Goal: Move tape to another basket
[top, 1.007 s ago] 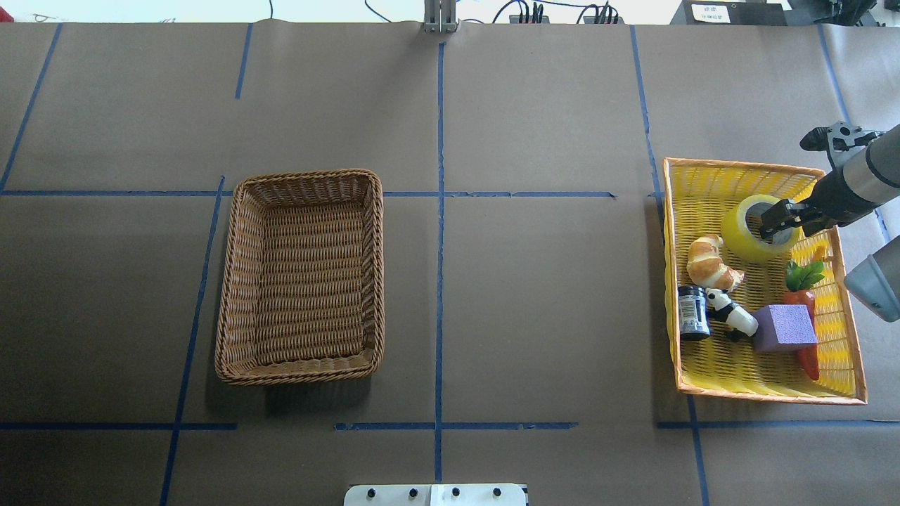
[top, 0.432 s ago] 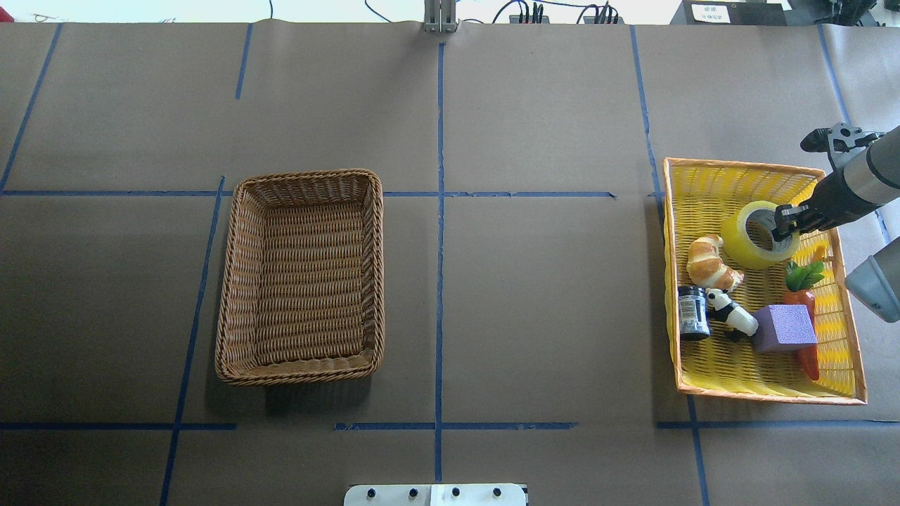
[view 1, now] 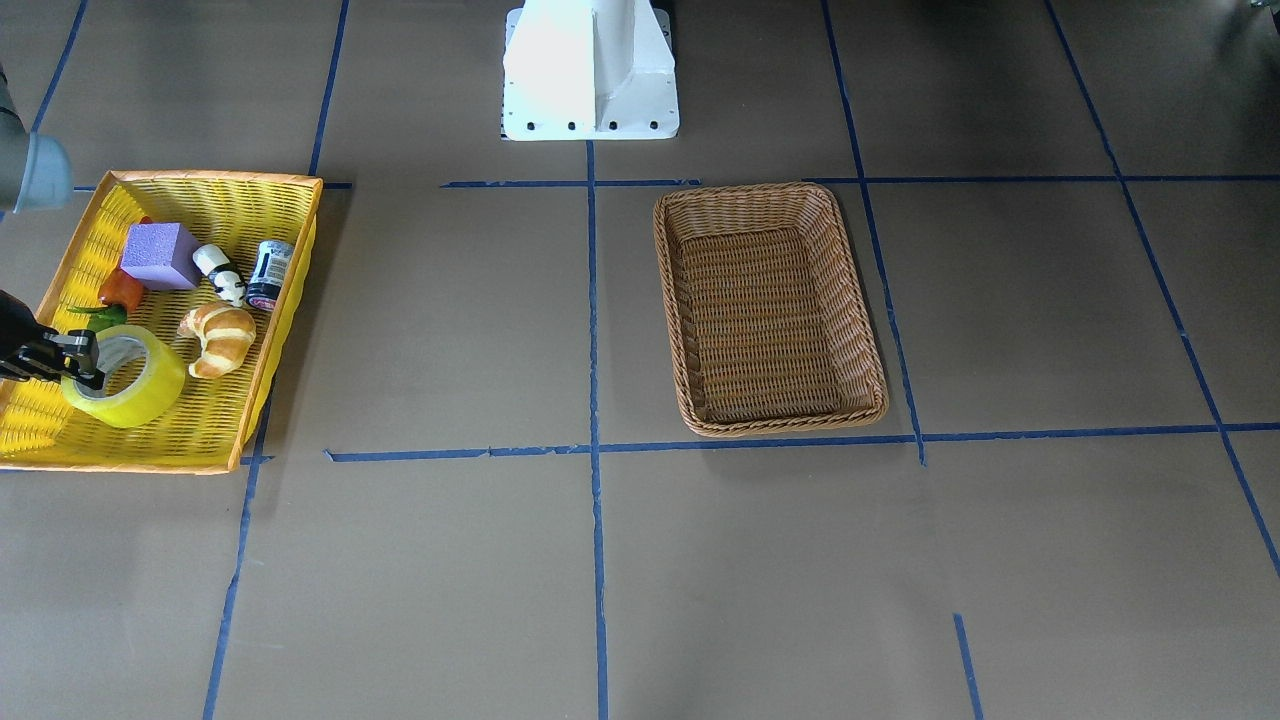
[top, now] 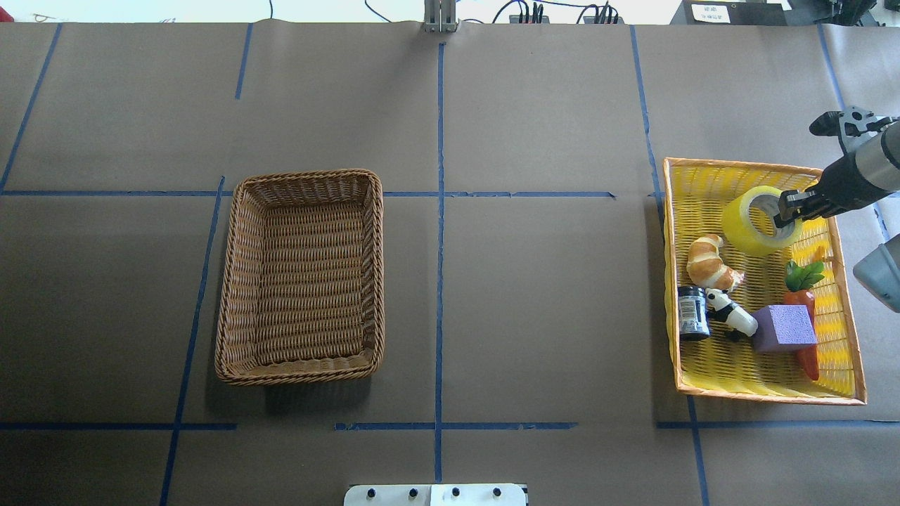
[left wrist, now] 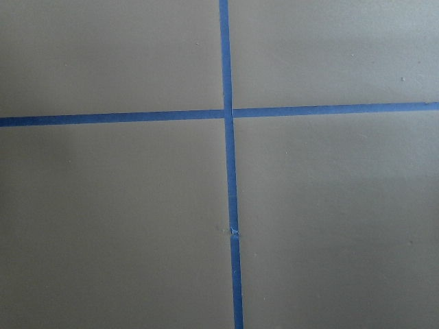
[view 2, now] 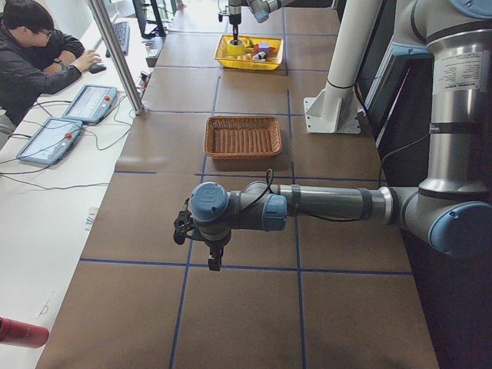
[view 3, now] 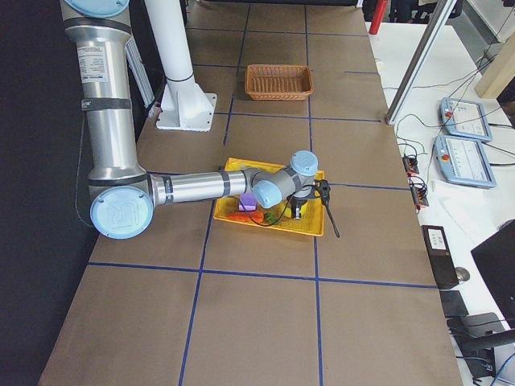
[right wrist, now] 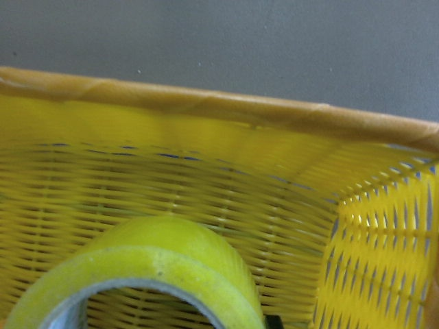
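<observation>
Since a second ago your right gripper [top: 786, 209] has closed on the tape [top: 745, 226] at the yellow basket's [top: 738, 167] far end. The jaws are pinched narrow on the roll's wall. The tape's over that basket, which also holds a croissant [top: 711, 261], panda [top: 731, 313], jar [top: 693, 312], purple block [top: 786, 328] and carrot [top: 805, 299]. The wicker basket [top: 302, 176] sits well apart. Can't tell the left gripper's [view 2: 211, 257] opening.

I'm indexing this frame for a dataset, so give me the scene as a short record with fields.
tape: tilted, at the yellow basket's end farthest from the robot
right end effector: shut on the tape's wall
left end effector: over bare table, away from both baskets; opening unclear
wicker basket: mid-table, tape not yet in it
also in yellow basket: croissant, panda, jar, purple block, carrot
</observation>
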Motion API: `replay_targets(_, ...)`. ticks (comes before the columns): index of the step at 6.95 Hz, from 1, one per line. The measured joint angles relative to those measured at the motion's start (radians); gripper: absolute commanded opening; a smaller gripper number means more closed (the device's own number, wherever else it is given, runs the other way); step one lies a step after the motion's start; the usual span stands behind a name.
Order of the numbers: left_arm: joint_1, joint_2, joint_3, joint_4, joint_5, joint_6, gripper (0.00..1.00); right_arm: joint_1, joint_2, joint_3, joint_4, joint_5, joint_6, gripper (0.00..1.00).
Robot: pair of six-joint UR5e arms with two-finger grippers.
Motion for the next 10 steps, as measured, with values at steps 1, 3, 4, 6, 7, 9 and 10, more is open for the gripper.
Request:
replay_targets(1, 0.0, -0.001, -0.017, 0.0, 0.001, 0.0, 1.0, 0.041, 0.001, 0.027, 0.0, 0.052, 0.014, 0.0)
replay_targets(3, 0.003, -0.007, -0.073, 0.0, 0.002, -0.018, 1.0, 0.065, 0.042, 0.075, 0.002, 0.109, 0.15, 0.01)
replay_targets(4, 0.014, -0.011, -0.11, -0.011, 0.003, -0.067, 1.0, 0.038, 0.084, 0.096, 0.012, 0.115, 0.267, 0.01)
replay_targets(6, 0.095, -0.013, -0.177, -0.107, 0.002, -0.283, 1.0, -0.06, 0.166, 0.112, 0.13, 0.108, 0.551, 0.01)
replay_targets(7, 0.159, -0.014, -0.188, -0.204, 0.001, -0.431, 1.0, -0.099, 0.184, 0.111, 0.237, 0.092, 0.686, 0.01)
replay_targets(9, 0.312, -0.055, -0.186, -0.464, 0.0, -0.814, 1.0, -0.192, 0.196, 0.111, 0.481, -0.011, 0.945, 0.02)
replay_targets(10, 0.39, -0.097, -0.179, -0.592, 0.003, -1.032, 1.0, -0.261, 0.198, 0.112, 0.605, -0.111, 1.062, 0.02)
